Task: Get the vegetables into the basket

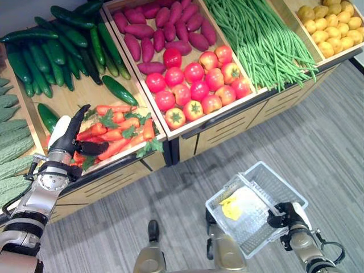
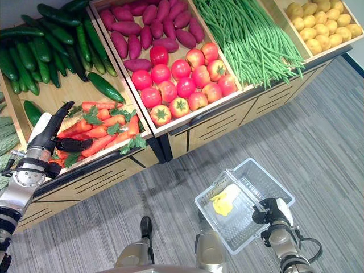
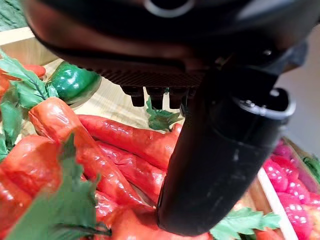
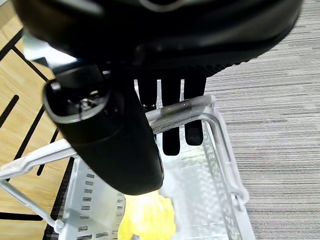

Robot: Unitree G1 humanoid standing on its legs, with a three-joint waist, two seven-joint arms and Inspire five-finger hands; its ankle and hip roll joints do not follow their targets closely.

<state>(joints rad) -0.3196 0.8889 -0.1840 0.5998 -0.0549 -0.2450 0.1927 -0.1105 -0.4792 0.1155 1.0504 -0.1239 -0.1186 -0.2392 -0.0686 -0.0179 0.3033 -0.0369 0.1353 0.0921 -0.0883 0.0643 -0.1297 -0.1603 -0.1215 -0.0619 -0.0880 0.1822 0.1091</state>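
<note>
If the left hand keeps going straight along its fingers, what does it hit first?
Most likely the carrots just under and ahead of the left hand; depth is unclear, and the lone cucumber lies further along.

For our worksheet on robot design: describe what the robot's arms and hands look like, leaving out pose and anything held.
Both arms are silver-grey metal with ringed wrist joints. The left hand is dark, with slim fingers and a white cover along one side. The right hand is dark too, with white at its side.

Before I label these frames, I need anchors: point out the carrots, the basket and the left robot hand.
carrots (image 1: 116, 135): left eye view, on a carrot in the pile's middle.
basket (image 1: 282, 189): left eye view, on its far rim.
left robot hand (image 1: 68, 138): left eye view, on the hand's back.
</note>
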